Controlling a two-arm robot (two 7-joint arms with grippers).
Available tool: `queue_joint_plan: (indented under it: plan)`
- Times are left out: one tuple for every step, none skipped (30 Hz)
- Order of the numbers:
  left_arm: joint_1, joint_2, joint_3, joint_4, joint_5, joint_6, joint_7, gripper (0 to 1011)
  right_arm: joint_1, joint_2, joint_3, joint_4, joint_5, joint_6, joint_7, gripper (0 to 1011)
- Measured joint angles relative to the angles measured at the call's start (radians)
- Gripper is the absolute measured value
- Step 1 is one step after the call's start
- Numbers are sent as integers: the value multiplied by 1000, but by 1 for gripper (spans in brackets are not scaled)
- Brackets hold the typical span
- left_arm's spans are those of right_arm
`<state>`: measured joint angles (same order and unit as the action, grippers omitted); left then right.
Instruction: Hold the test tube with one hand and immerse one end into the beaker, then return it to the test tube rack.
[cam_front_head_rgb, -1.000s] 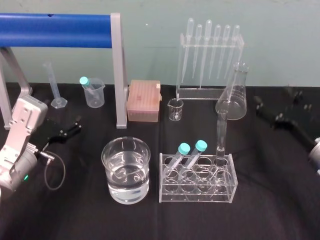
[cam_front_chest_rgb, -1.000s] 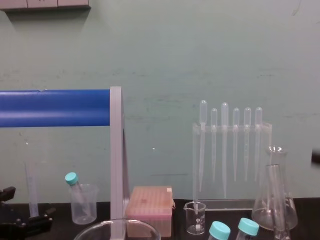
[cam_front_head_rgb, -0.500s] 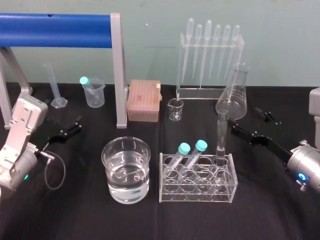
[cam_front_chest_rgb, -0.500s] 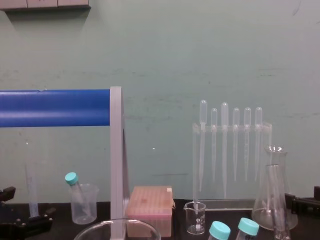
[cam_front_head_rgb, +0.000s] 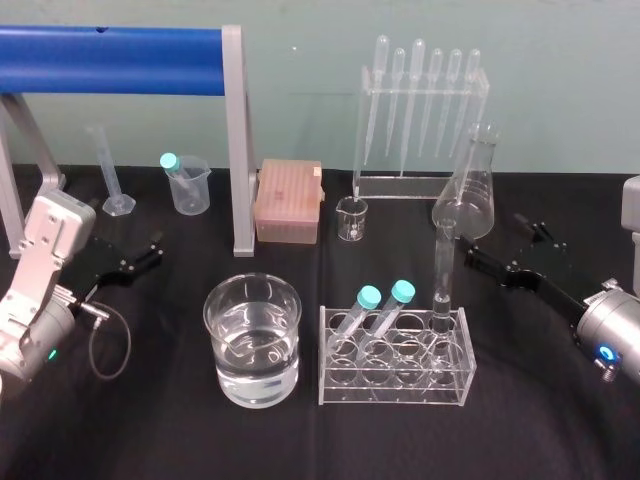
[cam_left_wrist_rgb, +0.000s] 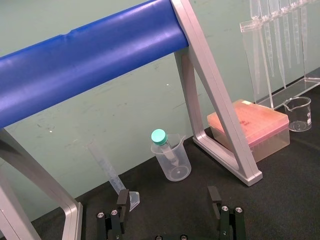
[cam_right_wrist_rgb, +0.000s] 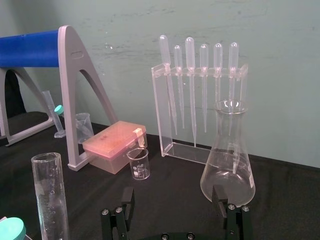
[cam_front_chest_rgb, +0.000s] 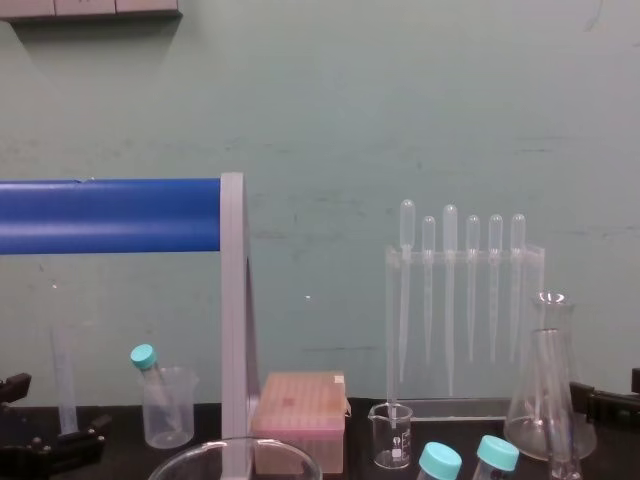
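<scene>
At the far left the left gripper (cam_front_head_rgb: 157, 248) lies low over the black worktop (cam_front_head_rgb: 150, 430), its fingers spread apart with nothing between them; the left wrist view shows the same wide gap (cam_left_wrist_rgb: 168, 197). It points towards a small plastic beaker (cam_front_head_rgb: 188, 186) that holds one teal-capped tube, with a thin graduated cylinder (cam_front_head_rgb: 110, 175) just to that beaker's left. A blue bar on a grey frame (cam_front_head_rgb: 236, 140) spans the back left, and a pink tip box (cam_front_head_rgb: 288, 202) sits beside its leg.

Nearer the front, the beaker (cam_front_head_rgb: 252, 335) stands on the worktop, part filled with clear liquid. Just to its right is the clear test tube rack (cam_front_head_rgb: 392, 392), with two teal-capped tubes (cam_front_head_rgb: 378, 308) leaning in its back row. The test tube (cam_front_head_rgb: 442, 265) stands upright in the rack's back right hole, its open mouth up.

Behind the rack are a tiny glass beaker (cam_front_head_rgb: 351, 218), a pipette stand (cam_front_head_rgb: 418, 100) and a conical flask (cam_front_head_rgb: 467, 188). The right gripper (cam_front_head_rgb: 494, 236) hovers just right of the test tube, near it but apart, fingers open and empty; in the right wrist view (cam_right_wrist_rgb: 173, 196) the test tube (cam_right_wrist_rgb: 50, 195) lies off to one side of the gap
</scene>
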<state>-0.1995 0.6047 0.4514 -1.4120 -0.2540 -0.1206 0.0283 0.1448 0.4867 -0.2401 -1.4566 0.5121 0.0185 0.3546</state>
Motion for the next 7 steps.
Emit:
queue_joint_plan:
  plan:
    - [0, 0, 0, 0, 0, 0, 0, 1000, 0, 0, 0, 0, 0, 0, 0, 1000]
    - [0, 0, 0, 0, 0, 0, 0, 1000, 0, 0, 0, -1, 0, 0, -1, 1002]
    - [0, 0, 0, 0, 0, 0, 0, 1000, -1, 0, 0, -1, 0, -1, -1, 1002]
    - [0, 0, 0, 0, 0, 0, 0, 1000, -1, 0, 0, -1, 0, -1, -1, 1002]
    - [0, 0, 0, 0, 0, 0, 0, 1000, -1, 0, 0, -1, 0, -1, -1, 1002]
    - [0, 0, 0, 0, 0, 0, 0, 1000, -1, 1, 1, -2, 0, -1, -2, 1000]
    - [0, 0, 0, 0, 0, 0, 0, 1000, -1, 1, 1, -2, 0, -1, -2, 1002]
